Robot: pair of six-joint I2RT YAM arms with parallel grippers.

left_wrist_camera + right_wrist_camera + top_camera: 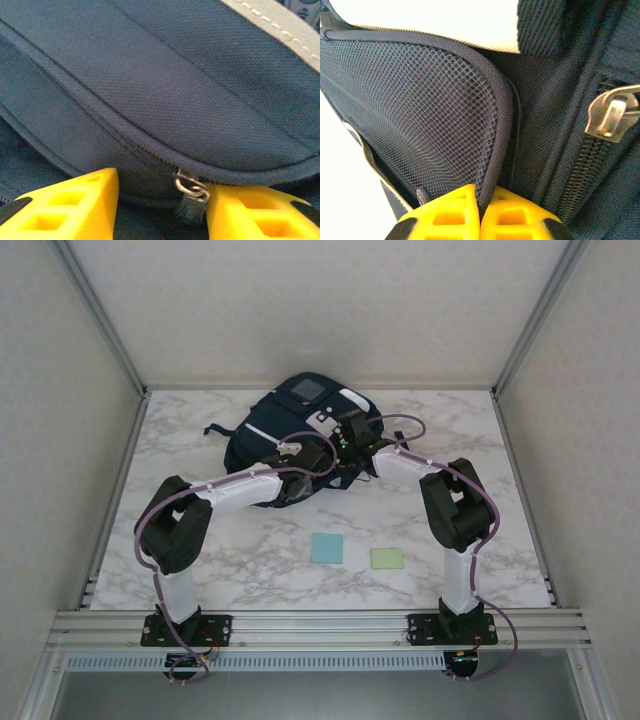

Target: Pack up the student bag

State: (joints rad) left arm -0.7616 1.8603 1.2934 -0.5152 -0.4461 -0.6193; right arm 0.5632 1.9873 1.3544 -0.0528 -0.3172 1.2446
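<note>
The student bag [296, 428], dark navy with a grey patch, lies at the back middle of the table. My left gripper [162, 207] is open against its lower side. A small metal zipper pull [192, 189] hangs between the yellow fingers and touches the right one [250, 215]. In the top view the left gripper [320, 462] sits at the bag's near edge. My right gripper [480, 202] is shut on the corded edge of the bag's mesh pocket [496, 150], pinching it between both pads. Seen from above, the right gripper [350, 437] is on the bag's right side.
A light blue square [327, 547] and a pale green square [387, 558] lie flat on the marble table [200, 570] in front of the bag, between the two arm bases. A second metal zipper pull [612, 115] shows beside the mesh pocket. Walls enclose the table on three sides.
</note>
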